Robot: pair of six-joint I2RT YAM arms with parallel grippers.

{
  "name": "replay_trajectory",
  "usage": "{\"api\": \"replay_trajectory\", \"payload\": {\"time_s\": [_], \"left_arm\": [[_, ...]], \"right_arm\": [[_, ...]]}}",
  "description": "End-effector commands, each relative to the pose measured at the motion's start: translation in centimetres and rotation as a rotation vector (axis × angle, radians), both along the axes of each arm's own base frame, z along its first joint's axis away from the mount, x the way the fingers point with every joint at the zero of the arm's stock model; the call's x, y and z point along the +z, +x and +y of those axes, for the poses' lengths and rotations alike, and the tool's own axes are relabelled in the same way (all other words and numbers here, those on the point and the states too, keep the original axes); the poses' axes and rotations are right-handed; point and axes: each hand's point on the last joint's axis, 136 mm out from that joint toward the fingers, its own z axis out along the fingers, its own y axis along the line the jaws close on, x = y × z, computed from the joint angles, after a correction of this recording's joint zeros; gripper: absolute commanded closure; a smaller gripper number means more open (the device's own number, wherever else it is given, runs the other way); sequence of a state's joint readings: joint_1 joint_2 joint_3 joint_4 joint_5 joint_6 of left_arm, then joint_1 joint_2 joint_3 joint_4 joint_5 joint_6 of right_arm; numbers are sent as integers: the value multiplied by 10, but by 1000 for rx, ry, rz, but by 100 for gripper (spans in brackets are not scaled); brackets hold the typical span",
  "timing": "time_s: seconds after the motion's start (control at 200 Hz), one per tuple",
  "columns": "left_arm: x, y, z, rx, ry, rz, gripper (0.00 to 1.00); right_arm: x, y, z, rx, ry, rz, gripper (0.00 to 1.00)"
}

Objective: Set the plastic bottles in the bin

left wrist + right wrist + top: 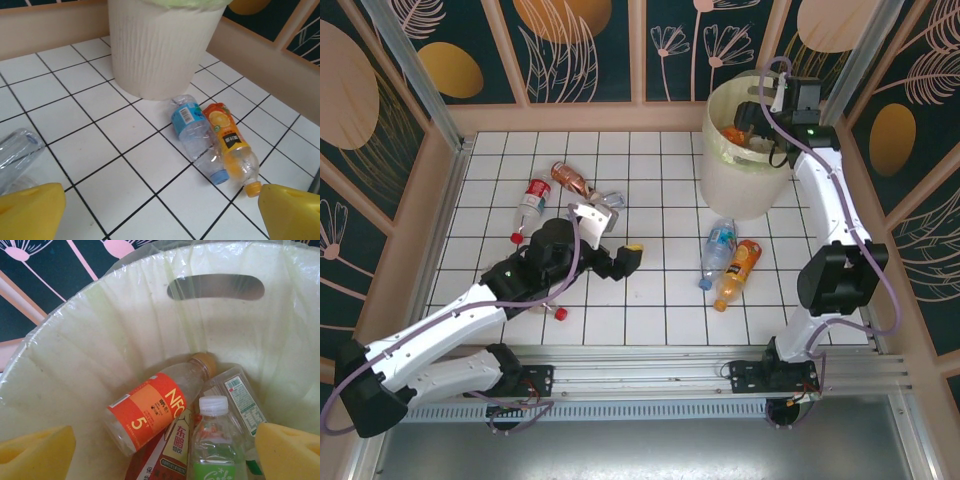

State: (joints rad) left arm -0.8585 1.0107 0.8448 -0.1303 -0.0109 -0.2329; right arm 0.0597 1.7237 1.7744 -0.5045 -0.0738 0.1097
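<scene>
Open tiles (125, 165) between left hand (161, 214) and blue-label bottle (192, 130); orange bottle (232, 145) alongside; bin (155, 50) wall just behind

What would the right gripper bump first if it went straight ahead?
The right gripper would probably hit the bottles lying in the bin, likeliest the white-capped bottle; depth is hard to judge.
</scene>
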Motion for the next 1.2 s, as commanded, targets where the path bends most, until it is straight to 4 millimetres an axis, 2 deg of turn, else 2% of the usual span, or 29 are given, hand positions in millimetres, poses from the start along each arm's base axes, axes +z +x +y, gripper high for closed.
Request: {"api": "replay_trajectory", "payload": {"time_s": [0.0,0.225,0.335,0.395,0.41,0.475,0.59,0.706,0.811,0.966,1.006,1.036,1.191], "left_arm": [[-3,7,9,62,49,-4,1],[-5,32,23,162,140,-22,2],[-20,55,32,197,179,35,1],[-36,64,38,211,222,63,1],[-29,68,38,215,221,52,2],[-35,84,45,251,275,63,1],[-59,106,58,281,394,127,3],[-87,120,68,271,495,209,3],[-118,127,79,246,587,305,3],[-155,137,102,245,695,406,3],[-158,139,108,245,704,417,1],[-173,138,110,226,729,453,1],[-190,138,119,213,758,503,1]], "right_arm": [[34,-11,3,19,25,-99,7],[64,-50,13,77,67,-244,8],[69,-79,25,147,107,-315,8],[69,-96,35,196,136,-336,8],[70,-101,38,212,145,-343,8],[64,-120,52,276,184,-338,9],[51,-152,81,409,234,-324,8],[36,-185,114,558,257,-286,8],[19,-206,133,640,272,-239,8],[-5,-216,135,631,300,-193,8],[-10,-217,134,629,302,-183,8],[-15,-217,134,625,302,-172,8],[-28,-215,129,589,281,-131,8]]}}
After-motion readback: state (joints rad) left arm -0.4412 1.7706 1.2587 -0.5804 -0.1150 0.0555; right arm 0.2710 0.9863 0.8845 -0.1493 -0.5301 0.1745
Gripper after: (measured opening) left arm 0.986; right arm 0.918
